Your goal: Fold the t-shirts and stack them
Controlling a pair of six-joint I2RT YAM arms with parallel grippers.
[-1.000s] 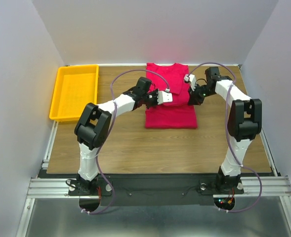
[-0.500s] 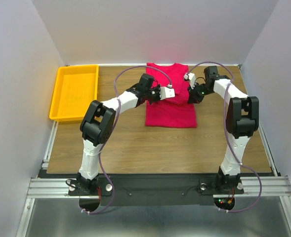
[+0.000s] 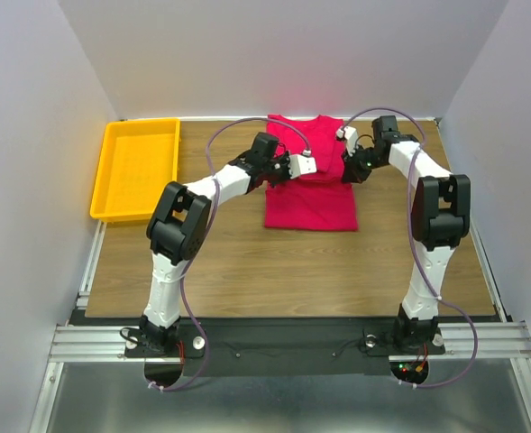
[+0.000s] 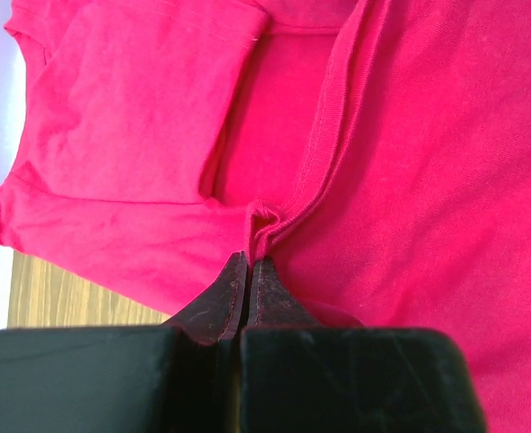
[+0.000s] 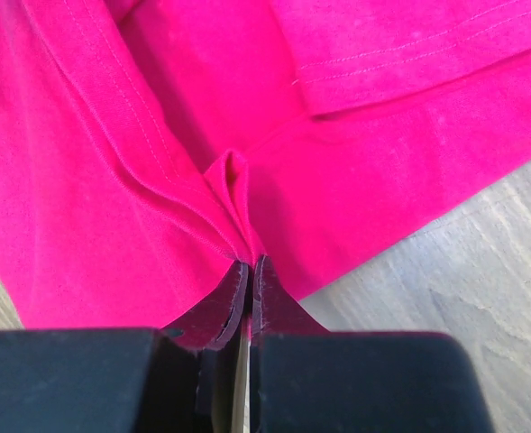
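The crimson-red t-shirt (image 3: 308, 194) lies at the back middle of the table with its sleeves folded in. My left gripper (image 3: 312, 165) is shut on the shirt's hem (image 4: 270, 219), pinching a small ridge of cloth. My right gripper (image 3: 344, 168) is shut on the same hem (image 5: 233, 198) at the shirt's right side. Both hold the hem raised over the middle of the shirt. The wrist views show red cloth (image 4: 409, 135) (image 5: 85, 180) bunched right at the closed fingertips.
A yellow plastic tray (image 3: 135, 168) stands at the back left corner. The wooden table (image 3: 247, 262) runs forward to the arm bases. White walls close in the back and both sides.
Both grippers have carried the pinched hem toward the back of the table, away from the arm bases. The fold has grown and the flat part of the shirt looks shorter.
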